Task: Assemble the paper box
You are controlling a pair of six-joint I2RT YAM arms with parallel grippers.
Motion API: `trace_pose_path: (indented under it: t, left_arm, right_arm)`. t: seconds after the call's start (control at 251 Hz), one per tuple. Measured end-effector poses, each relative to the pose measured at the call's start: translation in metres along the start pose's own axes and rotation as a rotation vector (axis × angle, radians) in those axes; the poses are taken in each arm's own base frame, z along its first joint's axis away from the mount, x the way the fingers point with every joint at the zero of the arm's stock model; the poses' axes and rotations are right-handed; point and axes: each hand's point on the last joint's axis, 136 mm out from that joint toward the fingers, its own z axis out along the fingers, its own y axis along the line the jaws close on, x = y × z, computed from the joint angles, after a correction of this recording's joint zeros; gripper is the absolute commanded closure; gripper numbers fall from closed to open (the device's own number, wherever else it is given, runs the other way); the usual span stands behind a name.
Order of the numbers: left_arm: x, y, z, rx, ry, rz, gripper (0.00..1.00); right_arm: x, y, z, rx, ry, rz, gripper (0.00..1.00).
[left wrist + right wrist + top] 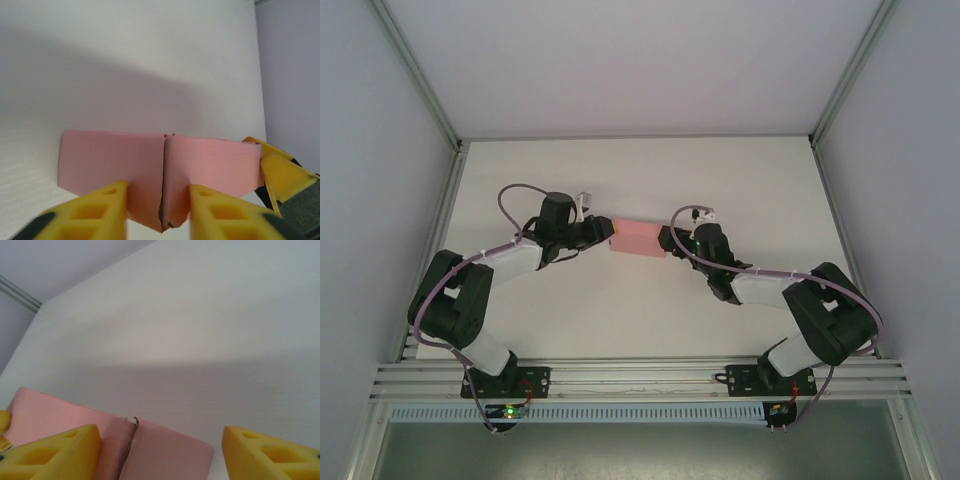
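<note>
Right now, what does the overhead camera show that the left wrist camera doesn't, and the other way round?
Overhead: the whole left arm and right arm on the table, reaching the paper box from opposite ends. Left wrist: a close-up seam where two pink panels meet, between the left tool's yellow fingers. Shared: the paper box, the left tool and the right tool.

The paper box (638, 239) is thin matt pink card, rough-edged at its seam, the fingers (100, 210) of the left gripper (157, 186) smooth yellow plastic, the tabletop (620, 310) matt white, the frame rail (640, 375) ribbed bare metal.
</note>
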Motion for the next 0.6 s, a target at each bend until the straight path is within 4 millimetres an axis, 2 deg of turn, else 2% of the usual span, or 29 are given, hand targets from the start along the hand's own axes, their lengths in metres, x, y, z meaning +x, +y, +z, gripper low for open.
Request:
trace_pose_path:
  t: [0.04, 0.14, 0.2, 0.243, 0.351, 0.399, 0.435, 0.443, 0.599]
  left_arm:
    - [-0.001, 0.0, 0.0, -0.014, 0.008, -0.009, 0.56]
    - [-0.005, 0.0, 0.0, -0.044, 0.019, -0.011, 0.44]
    - [-0.007, -0.003, 0.0, -0.05, 0.025, -0.01, 0.42]
    - [-0.009, -0.006, -0.001, -0.052, 0.028, -0.006, 0.35]
    - [-0.013, -0.012, -0.003, -0.054, 0.032, 0.003, 0.3]
    - [-0.015, -0.015, -0.004, -0.058, 0.031, 0.01, 0.22]
    - [-0.018, -0.017, -0.004, -0.06, 0.03, 0.024, 0.02]
    - [-0.018, -0.017, -0.004, -0.06, 0.03, 0.024, 0.01]
    - [-0.025, -0.02, -0.01, -0.1, 0.012, 0.052, 0.0]
  right_arm:
    - [-0.001, 0.001, 0.0, 0.012, 0.015, -0.003, 0.32]
    - [-0.002, 0.001, 0.0, 0.039, 0.05, -0.007, 0.3]
    - [-0.002, 0.002, -0.001, 0.051, 0.065, -0.012, 0.28]
    - [-0.001, 0.002, -0.001, 0.059, 0.077, -0.017, 0.27]
    - [-0.002, 0.003, -0.001, 0.071, 0.101, -0.029, 0.26]
    - [-0.003, 0.004, -0.001, 0.077, 0.11, -0.034, 0.23]
    - [-0.003, 0.005, -0.001, 0.081, 0.118, -0.036, 0.21]
    - [-0.003, 0.005, -0.001, 0.082, 0.12, -0.037, 0.21]
    - [-0.011, 0.008, -0.001, 0.085, 0.132, -0.051, 0.16]
